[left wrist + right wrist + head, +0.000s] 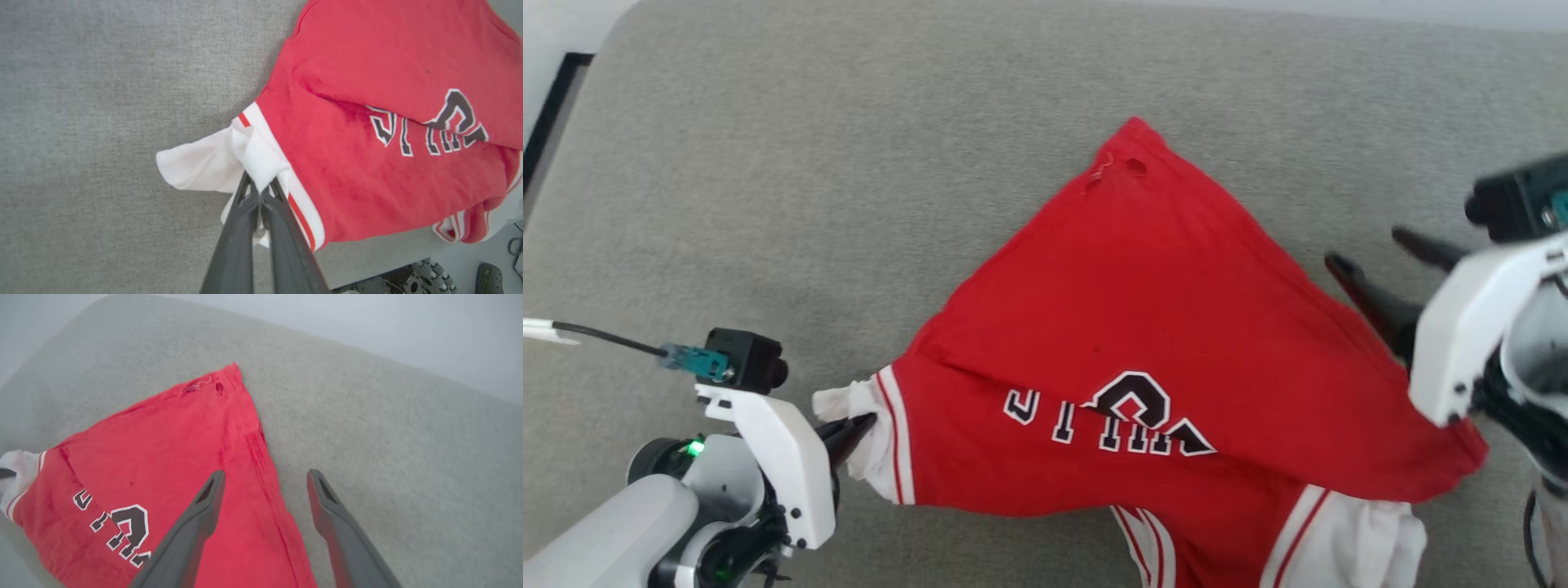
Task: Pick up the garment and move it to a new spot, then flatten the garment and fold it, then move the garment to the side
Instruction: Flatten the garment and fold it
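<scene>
The garment (1143,327) is a red jersey with white sleeves and black lettering, lying crumpled and partly doubled over on the grey fabric surface. My left gripper (858,426) is shut on the white sleeve at the garment's left edge; the left wrist view shows the two fingers pinching that sleeve (257,163) of the garment (367,122). My right gripper (1376,257) hangs open at the right, above the garment's right edge, holding nothing. In the right wrist view its fingers (204,506) stand apart over the red edge of the garment (171,449).
The grey fabric surface (849,163) stretches wide to the left and behind the garment. Its front edge and part of the robot's base (425,273) show in the left wrist view. A dark frame edge (547,122) lies at the far left.
</scene>
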Tool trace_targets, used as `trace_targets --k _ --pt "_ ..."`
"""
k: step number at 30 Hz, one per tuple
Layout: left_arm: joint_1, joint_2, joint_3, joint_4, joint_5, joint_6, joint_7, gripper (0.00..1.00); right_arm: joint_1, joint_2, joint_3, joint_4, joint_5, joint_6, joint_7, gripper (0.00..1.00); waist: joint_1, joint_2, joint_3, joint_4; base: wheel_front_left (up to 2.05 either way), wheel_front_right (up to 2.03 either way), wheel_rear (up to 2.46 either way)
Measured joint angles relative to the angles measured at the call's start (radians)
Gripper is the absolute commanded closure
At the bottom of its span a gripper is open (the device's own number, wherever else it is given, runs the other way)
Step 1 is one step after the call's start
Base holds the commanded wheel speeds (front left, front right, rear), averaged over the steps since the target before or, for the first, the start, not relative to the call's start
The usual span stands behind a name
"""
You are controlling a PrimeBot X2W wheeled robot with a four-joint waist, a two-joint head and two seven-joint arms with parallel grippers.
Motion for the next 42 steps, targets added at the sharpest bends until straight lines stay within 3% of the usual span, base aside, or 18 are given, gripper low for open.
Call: trace_targets --k 12,22,34,35,36,42 --pt "-0.058 -0.077 -0.038 0.04 0.035 -0.045 0.013 1.0 -0.316 -0.045 0.182 0.338 -0.015 0.0 -0.142 0.0 0.0 0.0 0.025 0.112 0.0 0.0 0.0" --pt "-0.126 -0.175 -0.081 0.106 0.063 -0.105 0.02 1.0 -0.537 -0.081 0.355 0.738 0.015 0.0 -0.186 0.0 0.0 0.0 0.069 0.24 0.0 0.0 0.0" --pt "-0.166 -0.24 -0.093 0.197 0.066 -0.158 0.016 1.0 -0.647 -0.098 0.513 1.021 0.069 0.0 -0.194 0.0 0.0 0.0001 0.116 0.301 0.0 0.0 0.0" --pt "-0.168 -0.242 -0.093 0.203 0.066 -0.161 0.016 1.0 -0.655 -0.098 0.521 1.035 0.077 0.0 -0.194 0.53 0.0 0.0001 0.117 0.3 0.0 0.0 0.0" --pt "-0.17 -0.243 -0.093 0.21 0.066 -0.164 0.016 1.0 -0.662 -0.096 0.524 1.049 0.091 0.0 -0.194 1.0 0.0 0.0001 0.117 0.298 0.0 0.0 0.0" --pt "-0.198 -0.223 -0.084 0.227 0.065 -0.178 0.023 1.0 -0.692 -0.099 0.57 1.059 0.147 0.0 -0.221 1.0 0.0 0.0 0.106 0.274 0.0 0.0 0.0"
